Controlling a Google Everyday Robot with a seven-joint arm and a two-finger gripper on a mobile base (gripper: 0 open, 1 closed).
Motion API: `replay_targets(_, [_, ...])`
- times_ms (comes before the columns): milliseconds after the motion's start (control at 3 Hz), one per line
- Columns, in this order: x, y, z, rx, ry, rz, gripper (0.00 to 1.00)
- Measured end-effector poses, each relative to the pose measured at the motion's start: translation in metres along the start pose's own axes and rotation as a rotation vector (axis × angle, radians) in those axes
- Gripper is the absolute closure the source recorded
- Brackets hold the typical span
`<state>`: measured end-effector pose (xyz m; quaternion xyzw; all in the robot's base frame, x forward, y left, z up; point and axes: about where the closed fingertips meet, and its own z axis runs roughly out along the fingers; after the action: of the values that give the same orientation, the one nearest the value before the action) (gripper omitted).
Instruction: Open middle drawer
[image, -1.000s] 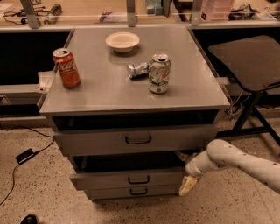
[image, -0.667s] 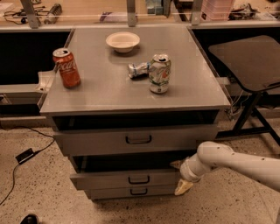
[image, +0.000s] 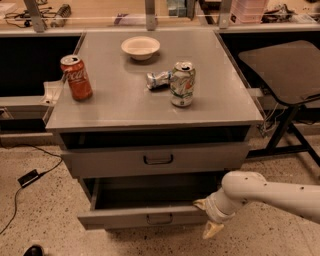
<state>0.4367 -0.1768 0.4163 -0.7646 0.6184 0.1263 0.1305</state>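
The middle drawer (image: 125, 218) is a low grey drawer with a small dark loop handle (image: 160, 218). It stands pulled out from the cabinet, and its empty inside (image: 150, 192) shows. My gripper (image: 207, 217) is at the right end of the drawer's front panel, on a white arm (image: 270, 192) that comes in from the right. Its cream fingers are spread: one fingertip (image: 200, 204) is at the panel's top edge and the other is below the panel. The taller top drawer (image: 100, 161) above is only slightly out. The lowest drawer is hidden.
On the cabinet top (image: 115, 107) stand a red cola can (image: 76, 77), a white bowl (image: 140, 47), a green-and-white can (image: 182, 84) and a crushed can (image: 158, 79). A dark side table (image: 285, 67) stands at the right. A cable and plug (image: 27, 177) lie on the floor at the left.
The middle drawer has slid out toward the camera, opening its inside to view. My gripper moved with its front panel, toward the camera and slightly left.
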Motion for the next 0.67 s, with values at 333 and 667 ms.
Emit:
replay_targets(333, [-0.0024, -0.0016, -0.0070, 0.000, 0.000, 0.000, 0.34])
replay_targets(667, [-0.0033, -0.0017, -0.0095, 0.000, 0.000, 0.000, 0.36])
